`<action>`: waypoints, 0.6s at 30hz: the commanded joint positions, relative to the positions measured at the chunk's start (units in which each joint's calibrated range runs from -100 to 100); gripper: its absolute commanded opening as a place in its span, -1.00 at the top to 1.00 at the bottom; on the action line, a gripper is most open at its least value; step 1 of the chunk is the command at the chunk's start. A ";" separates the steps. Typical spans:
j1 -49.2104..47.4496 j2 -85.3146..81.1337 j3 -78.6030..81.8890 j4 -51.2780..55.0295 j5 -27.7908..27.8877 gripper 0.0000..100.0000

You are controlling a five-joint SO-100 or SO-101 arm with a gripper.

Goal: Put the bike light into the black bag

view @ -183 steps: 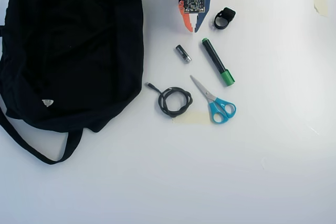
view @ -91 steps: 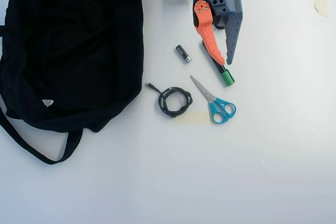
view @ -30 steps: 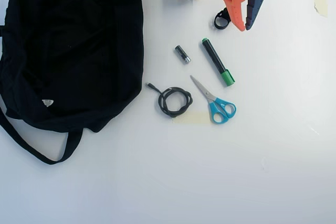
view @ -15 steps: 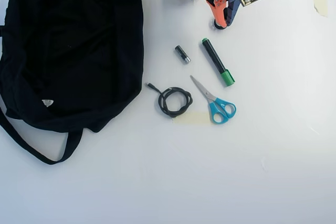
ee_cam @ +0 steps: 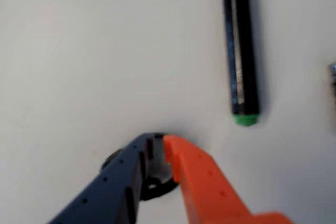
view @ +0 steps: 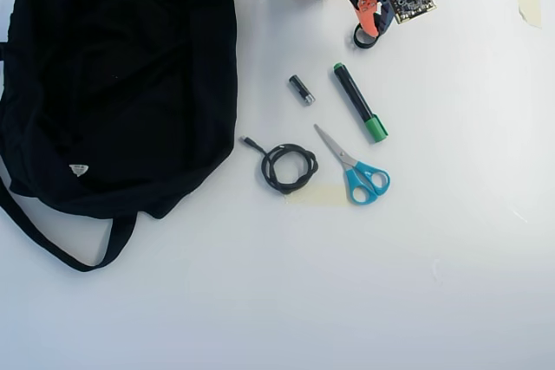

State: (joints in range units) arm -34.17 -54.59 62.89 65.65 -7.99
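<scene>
In the overhead view the bike light [view: 361,39], a small black block with a ring strap, lies at the top of the table, partly under my gripper [view: 373,32]. The wrist view shows the blue-grey and orange fingers of my gripper [ee_cam: 158,141] pressed close together on the bike light [ee_cam: 155,190]; only bits of its black ring show beneath and beside them. It rests on the table. The black bag [view: 121,84] fills the left side of the overhead view, well away from my gripper, its strap looping toward the bottom left.
A green-capped black marker [view: 360,102] [ee_cam: 241,51] lies just below the light. A small black-and-silver cylinder [view: 302,89], a coiled black cable [view: 289,168] and blue-handled scissors [view: 355,166] sit mid-table. Tape pieces mark the surface.
My gripper swung from over the marker up to the bike light, came down over it and narrowed from wide open to close around it. Nothing else moved.
</scene>
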 commanded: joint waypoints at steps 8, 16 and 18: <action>-1.96 -0.77 4.40 -0.45 -4.91 0.64; -0.54 0.23 5.03 -0.45 -5.12 0.60; -0.24 0.23 5.03 -0.45 -5.12 0.60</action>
State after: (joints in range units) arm -35.64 -54.50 68.24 65.65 -12.87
